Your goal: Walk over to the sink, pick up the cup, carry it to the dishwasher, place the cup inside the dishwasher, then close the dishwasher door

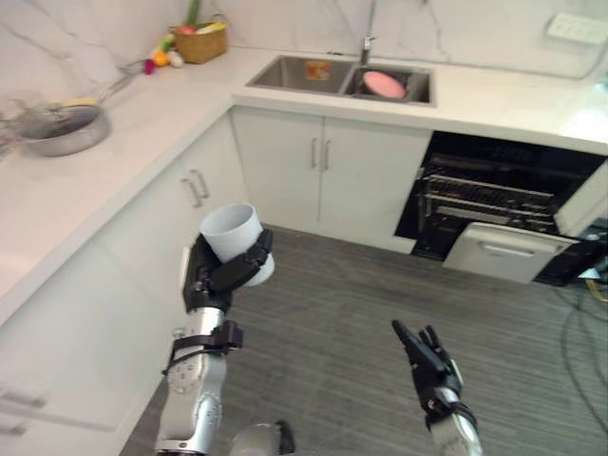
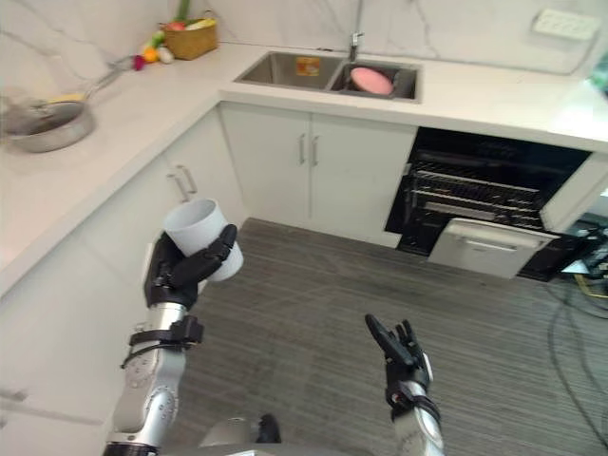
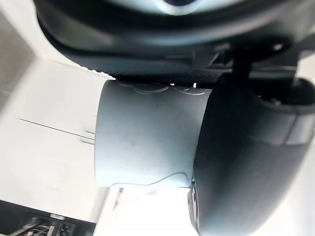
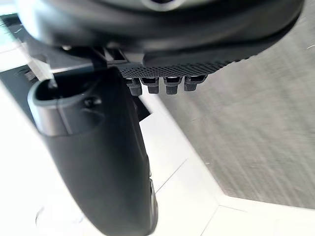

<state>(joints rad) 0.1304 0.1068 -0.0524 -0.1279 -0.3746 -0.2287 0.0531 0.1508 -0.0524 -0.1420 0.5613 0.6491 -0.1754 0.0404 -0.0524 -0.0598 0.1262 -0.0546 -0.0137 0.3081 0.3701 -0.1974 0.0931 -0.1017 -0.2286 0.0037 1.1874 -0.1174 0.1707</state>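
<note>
A white cup (image 1: 234, 237) is held upright in my left hand (image 1: 211, 275), whose dark fingers curl round its side, out over the floor beside the left cabinets. The left wrist view shows the cup (image 3: 147, 137) pressed against the thumb. My right hand (image 1: 429, 366) hangs lower right over the floor, fingers straight, holding nothing. The dishwasher (image 1: 494, 204) stands at the right under the counter, its door (image 1: 503, 252) dropped partly open and its racks (image 1: 489, 195) showing. The sink (image 1: 304, 74) lies in the far counter.
A pink dish (image 1: 384, 84) lies in the sink's right basin below the tap (image 1: 366, 43). A metal pan (image 1: 62, 128) and a basket of produce (image 1: 199, 40) sit on the left counter. White cabinets line the left and far sides; grey floor lies between.
</note>
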